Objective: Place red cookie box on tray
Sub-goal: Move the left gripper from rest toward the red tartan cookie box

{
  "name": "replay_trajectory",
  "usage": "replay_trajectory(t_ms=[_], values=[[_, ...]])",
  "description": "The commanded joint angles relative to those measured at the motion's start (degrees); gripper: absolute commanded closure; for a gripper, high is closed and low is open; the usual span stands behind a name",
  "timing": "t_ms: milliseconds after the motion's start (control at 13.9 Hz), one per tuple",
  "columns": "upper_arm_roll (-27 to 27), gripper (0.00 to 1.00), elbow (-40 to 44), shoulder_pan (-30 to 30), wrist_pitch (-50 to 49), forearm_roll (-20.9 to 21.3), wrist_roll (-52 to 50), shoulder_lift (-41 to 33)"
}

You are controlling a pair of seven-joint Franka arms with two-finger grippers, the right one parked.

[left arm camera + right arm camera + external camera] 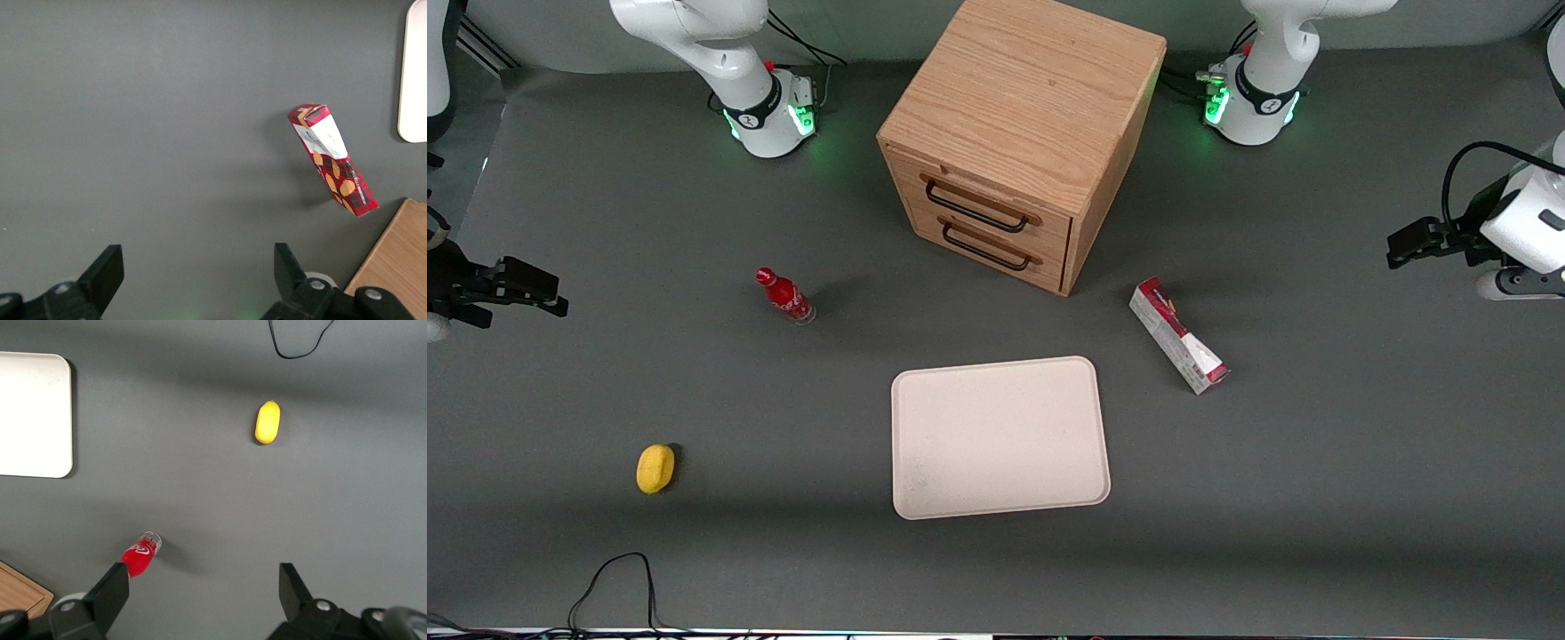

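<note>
The red cookie box (1178,336) (331,160) lies flat on the grey table, slanted, beside the tray (1000,436) (415,73) toward the working arm's end. The beige tray carries nothing. My gripper (1398,247) (195,261) hovers above the table near the working arm's end, well apart from the box. It is open, with only bare table between its black fingers (107,267).
A wooden two-drawer cabinet (1023,133) (397,267) stands farther from the front camera than the tray, its corner close to the box. A small red bottle (785,296) and a yellow fruit-like object (655,468) sit toward the parked arm's end. A black cable (614,578) lies at the near edge.
</note>
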Motion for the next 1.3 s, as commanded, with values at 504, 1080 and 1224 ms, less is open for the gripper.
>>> replay_trajectory(t_ms=[504, 1080, 1224], values=[[3.51, 0.0, 3.03, -3.05, -3.47, -0.66, 1.4, 0.8], [-5.78, 0.0, 9.87, -4.63, -6.46, -1.1, -13.15, 3.34], [-10.35, 0.0, 14.26, -4.63, -6.55, -1.19, -23.07, 6.76]])
